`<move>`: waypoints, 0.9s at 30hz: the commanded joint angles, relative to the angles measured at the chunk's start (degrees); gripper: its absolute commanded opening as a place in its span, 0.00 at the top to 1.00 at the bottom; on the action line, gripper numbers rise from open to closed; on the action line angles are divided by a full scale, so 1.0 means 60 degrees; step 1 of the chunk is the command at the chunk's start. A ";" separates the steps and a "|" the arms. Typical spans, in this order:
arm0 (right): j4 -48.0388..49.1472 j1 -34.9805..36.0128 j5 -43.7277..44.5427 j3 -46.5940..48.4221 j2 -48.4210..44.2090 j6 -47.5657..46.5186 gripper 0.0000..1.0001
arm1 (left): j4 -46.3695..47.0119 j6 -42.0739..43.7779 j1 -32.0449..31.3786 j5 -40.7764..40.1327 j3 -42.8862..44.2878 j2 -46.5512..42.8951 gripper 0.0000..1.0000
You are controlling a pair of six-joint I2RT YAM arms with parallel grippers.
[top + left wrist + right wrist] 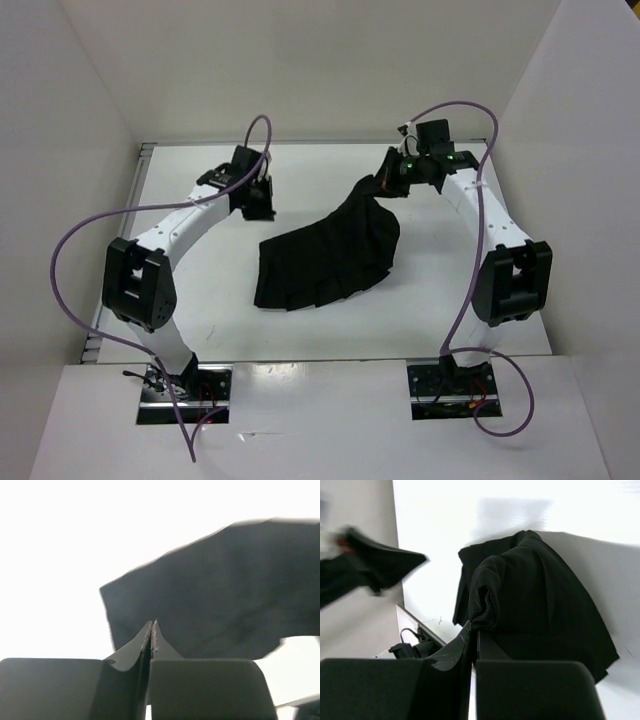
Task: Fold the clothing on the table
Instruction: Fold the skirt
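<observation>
**Black clothing held by one end on a white desk**

The white desk (200, 320) is seen from above with the clothing (330, 255) laid across its centre and right, the long axis running from the lower left of the frame to the upper right. The upper-right end is gathered into a bunch and pinched in the right tool (395, 180). Its jaws are closed on the fabric, and in the right wrist view a rolled edge of cloth is seen clamped at the tips. The left tool (258, 205) is held closed and empty, near the garment's upper-left edge but apart from it. In its own wrist view the cloth lies ahead and to the right. The free lower-left end is judged nearer the left arm, so the fold is expected to depend on that end being taken up.
</observation>
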 commanded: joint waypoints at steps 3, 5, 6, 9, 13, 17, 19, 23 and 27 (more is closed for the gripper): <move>0.0535 0.0785 -0.0311 0.0968 0.0431 0.0250 1.00 | -0.0572 -0.0319 0.0083 -0.1106 -0.1919 0.0696 1.00; 0.0725 0.1035 -0.0223 0.1085 0.0563 0.0352 1.00 | -0.0352 -0.0422 0.0083 -0.0916 -0.2259 0.0813 1.00; 0.0726 0.1312 -0.0223 0.1174 0.0795 0.0439 1.00 | -0.0351 -0.0423 0.0083 -0.0770 -0.2391 0.0930 1.00; 0.0813 0.1738 -0.0136 0.1277 0.1161 0.0528 1.00 | -0.0146 -0.0627 -0.0107 -0.0769 -0.2700 0.1034 1.00; 0.1281 0.2455 -0.0135 0.1277 0.1601 0.0864 1.00 | 0.0029 -0.0628 -0.0108 -0.0579 -0.2889 0.1151 1.00; 0.1910 0.3027 -0.0311 0.1277 0.2143 0.1245 1.00 | 0.0337 -0.0803 -0.0108 -0.0183 -0.2890 0.1238 1.00; 0.2044 0.3261 -0.0559 0.1365 0.2523 0.1435 1.00 | 0.0424 -0.0804 -0.0196 0.0050 -0.2890 0.1326 1.00; 0.2351 0.4022 -0.0647 0.1789 0.3139 0.1671 1.00 | 0.0425 -0.0804 -0.0196 0.0139 -0.2890 0.1327 1.00; 0.2526 0.4492 -0.0765 0.2112 0.3755 0.1876 1.00 | 0.0425 -0.0804 -0.0196 0.0139 -0.2714 0.1327 1.00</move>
